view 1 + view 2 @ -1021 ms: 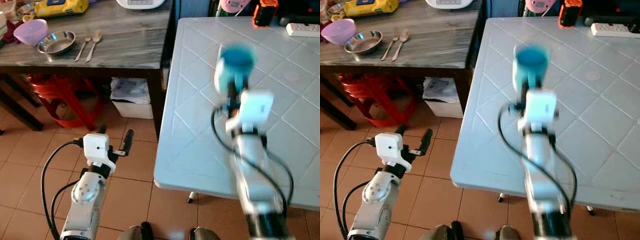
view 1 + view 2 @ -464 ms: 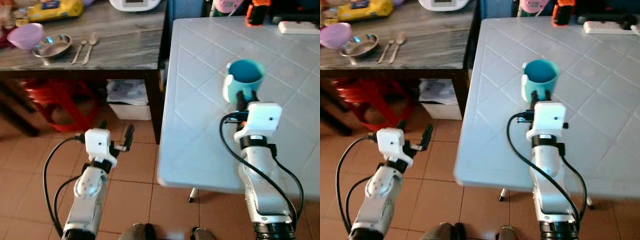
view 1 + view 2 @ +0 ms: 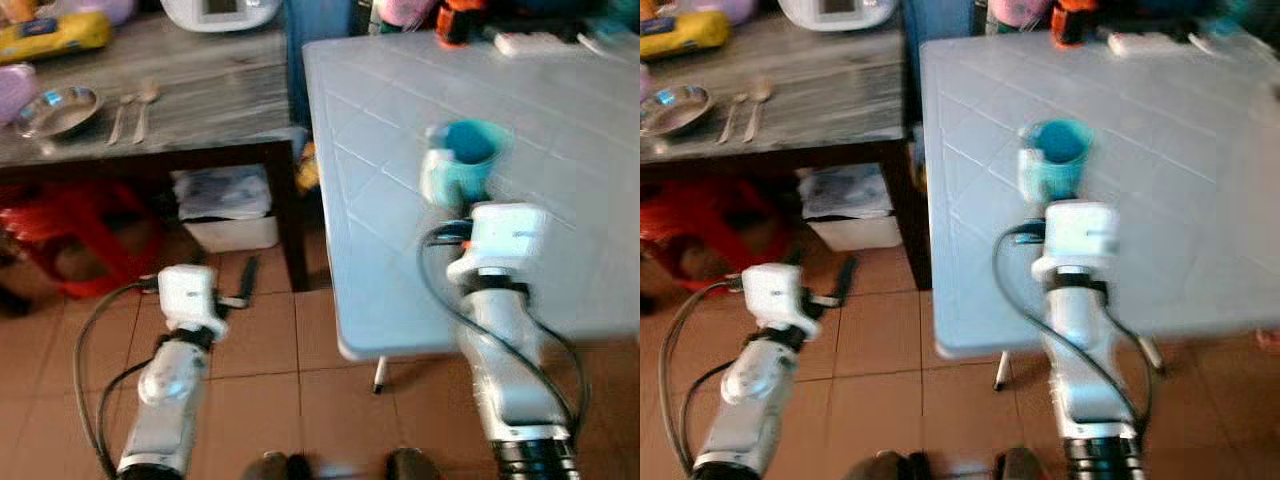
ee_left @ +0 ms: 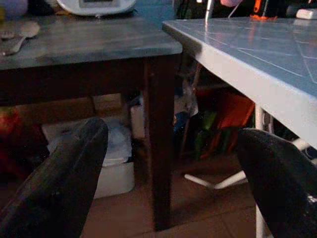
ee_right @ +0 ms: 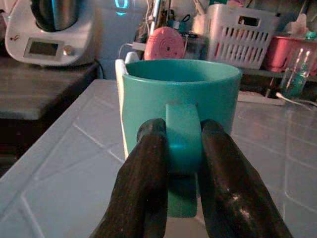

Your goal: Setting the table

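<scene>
Terracotta floor tiles (image 3: 270, 350) run under two tables standing side by side: a pale plastic table (image 3: 560, 90) with a diamond pattern, and a darker grey-topped wooden table (image 3: 190, 90) to the robot's left. A teal mug (image 3: 462, 160) is held upright in the air above the plastic tabletop, near its left edge, toward the corner closest to the robot. The right gripper (image 5: 181, 158) reaches over that near edge, and its two black fingers (image 5: 143, 183) pinch the mug's handle (image 5: 182, 136) from both sides, narrow and tight against it. The left gripper (image 4: 168, 168) hangs at about tabletop height over the floor beside the wooden table's leg (image 4: 161, 139), fingers spread wide with nothing between them. On the wooden tabletop, toward its left end, lie a steel bowl (image 3: 58, 108) and a fork and a spoon just beside it, with a white kitchen appliance (image 3: 222, 12) at the far edge. Under that table are a white box (image 3: 225, 205) and a red stool (image 3: 60, 235). At the plastic table's far edge lies a power strip (image 3: 535, 42).
</scene>
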Controlling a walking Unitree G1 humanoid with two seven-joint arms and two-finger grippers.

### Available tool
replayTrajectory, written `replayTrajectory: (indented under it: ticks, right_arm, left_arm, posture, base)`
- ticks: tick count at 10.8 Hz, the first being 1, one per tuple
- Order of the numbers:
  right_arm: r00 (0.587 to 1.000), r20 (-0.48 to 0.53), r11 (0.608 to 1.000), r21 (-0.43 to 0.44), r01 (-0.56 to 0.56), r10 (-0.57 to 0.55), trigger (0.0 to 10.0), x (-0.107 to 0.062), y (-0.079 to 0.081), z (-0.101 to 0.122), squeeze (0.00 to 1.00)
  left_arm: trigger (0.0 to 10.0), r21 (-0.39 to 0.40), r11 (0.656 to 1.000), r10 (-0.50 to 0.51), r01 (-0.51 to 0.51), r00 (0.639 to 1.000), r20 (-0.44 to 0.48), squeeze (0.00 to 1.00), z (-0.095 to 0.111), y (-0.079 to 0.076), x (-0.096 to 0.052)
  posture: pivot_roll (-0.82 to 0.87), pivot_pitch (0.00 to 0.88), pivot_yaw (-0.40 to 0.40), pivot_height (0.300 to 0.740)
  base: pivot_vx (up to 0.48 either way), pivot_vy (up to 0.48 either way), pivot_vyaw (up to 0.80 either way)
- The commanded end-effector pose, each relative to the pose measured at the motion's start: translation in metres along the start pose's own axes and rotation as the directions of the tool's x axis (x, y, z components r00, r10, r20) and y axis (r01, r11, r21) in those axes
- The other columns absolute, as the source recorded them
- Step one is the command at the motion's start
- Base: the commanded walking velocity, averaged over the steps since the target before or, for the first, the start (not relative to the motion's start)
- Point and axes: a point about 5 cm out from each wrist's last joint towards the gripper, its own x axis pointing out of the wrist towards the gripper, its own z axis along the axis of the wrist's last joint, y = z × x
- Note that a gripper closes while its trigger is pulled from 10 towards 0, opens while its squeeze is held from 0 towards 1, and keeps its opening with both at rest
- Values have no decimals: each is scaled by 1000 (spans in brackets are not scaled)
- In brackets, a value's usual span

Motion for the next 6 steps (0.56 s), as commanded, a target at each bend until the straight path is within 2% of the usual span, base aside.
replayTrajectory:
  ticks: [1, 6]
  right_arm:
    - [1000, 8, 1000, -12, 12, -12, 10000, 0, -4, 1, 0]
    - [999, 42, 999, -49, -9, 11, 10000, 1, -2, 5, 0]
  left_arm:
    - [10000, 4, 1000, -2, 2, 1000, -5, 0, -2, -2, -2]
    - [10000, -3, 1000, 15, -15, 1000, 23, 0, 5, -4, 4]
  posture:
    - [-88, 186, 95, 740]
    - [-97, 173, 93, 740]
  base:
    - [0, 326, -400]
    - [0, 333, 0]
